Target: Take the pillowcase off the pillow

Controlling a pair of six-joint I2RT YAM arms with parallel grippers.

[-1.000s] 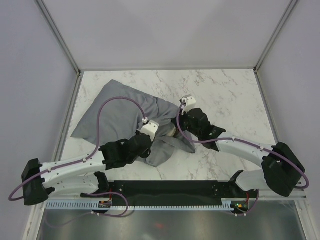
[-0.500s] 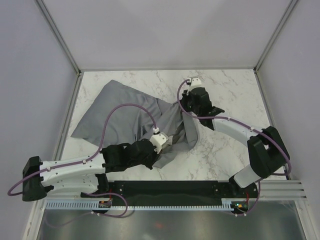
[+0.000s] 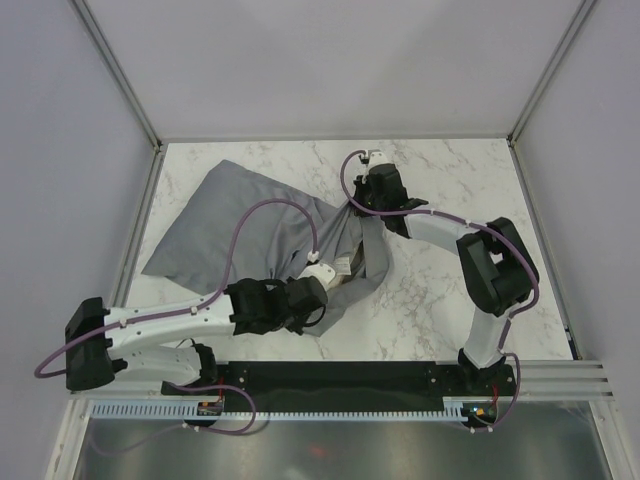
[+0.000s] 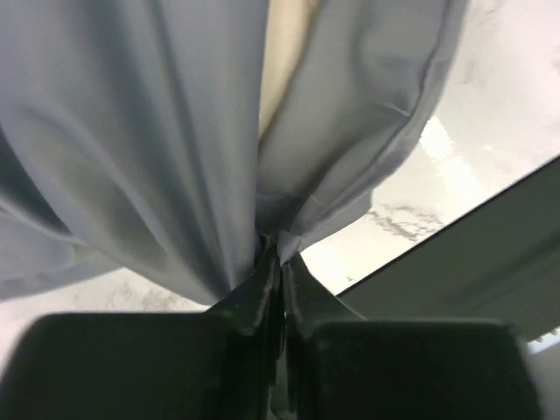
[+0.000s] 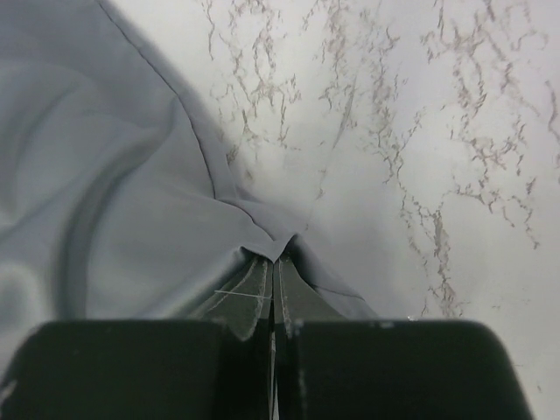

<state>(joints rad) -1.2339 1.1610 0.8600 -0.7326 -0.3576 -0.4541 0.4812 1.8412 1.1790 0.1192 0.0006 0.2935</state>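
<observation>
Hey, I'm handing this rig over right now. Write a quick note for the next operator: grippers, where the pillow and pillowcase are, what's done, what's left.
Left gripper: shut on the grey pillowcase, pinching its near edge at the opening.
Right gripper: shut on the pillowcase's far right edge, over the marble table.
Pillow: almost wholly inside the case. Only a cream strip shows at the opening between the two grips.
Done: both sides of the opening are gripped and held apart.
Left: work the case off the pillow. Nothing holds the pillow itself, so one grip will probably need to move to it.
</observation>
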